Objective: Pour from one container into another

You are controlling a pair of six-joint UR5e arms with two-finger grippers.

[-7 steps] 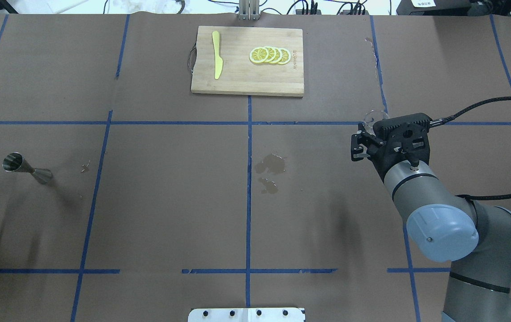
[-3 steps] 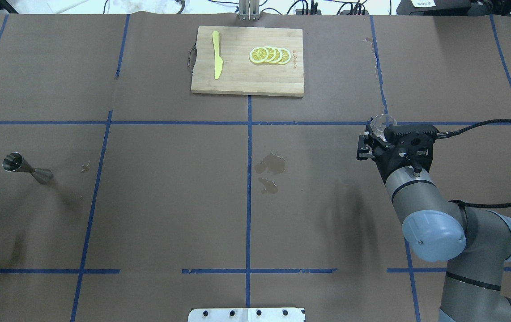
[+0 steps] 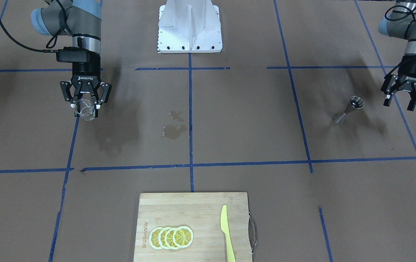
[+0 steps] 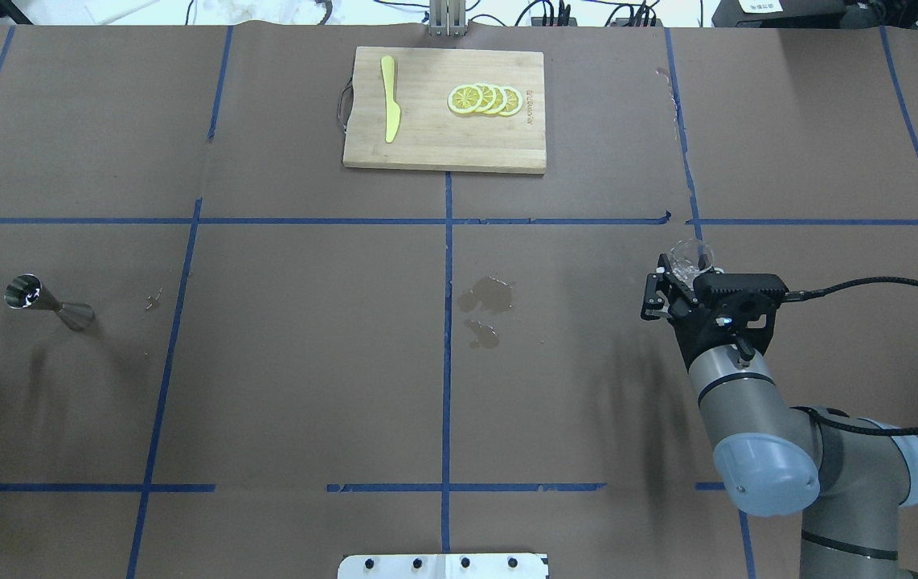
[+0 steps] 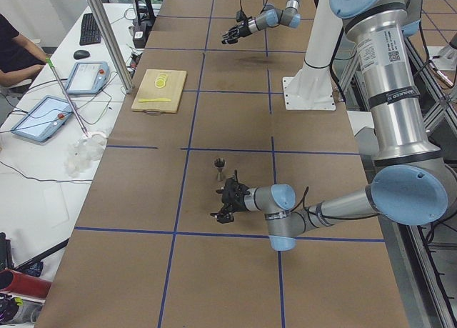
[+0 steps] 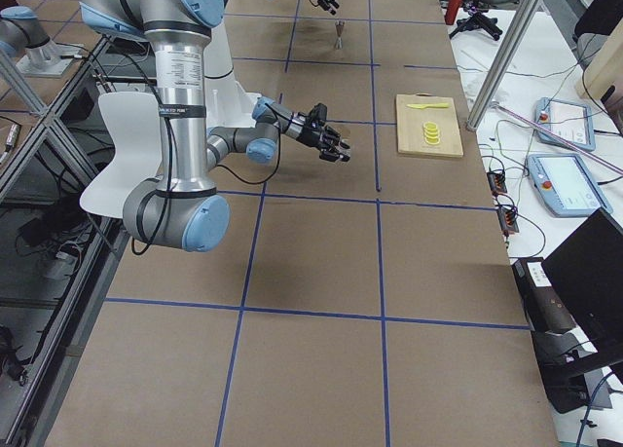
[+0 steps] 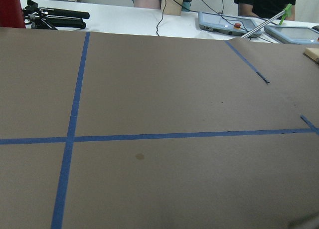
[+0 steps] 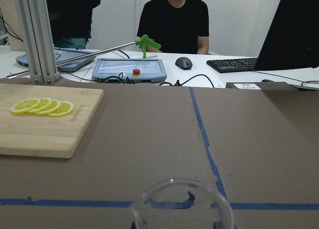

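The small glass cup is held off the brown table by the right gripper, whose fingers are closed on its sides. The cup is seen on the robot's right side of the table. The steel jigger is seen standing upright far over on the robot's left side, well apart from the cup. The left gripper is seen with its fingers spread wide and nothing between them; it hangs near the jigger and is not touching it. So the picking up of the cup can be called done, it is thought. The rest is left to do: the cup has to be set down on the table and let go of. Whether anything has been poured into the jigger cannot be judged. Two wet spots are seen near the middle of the table. Whether any liquid is in the cup cannot be told, because the glass is clear and small. Only the cup's rim is caught at the bottom of the right wrist view, and the jigger's inside cannot be made out.
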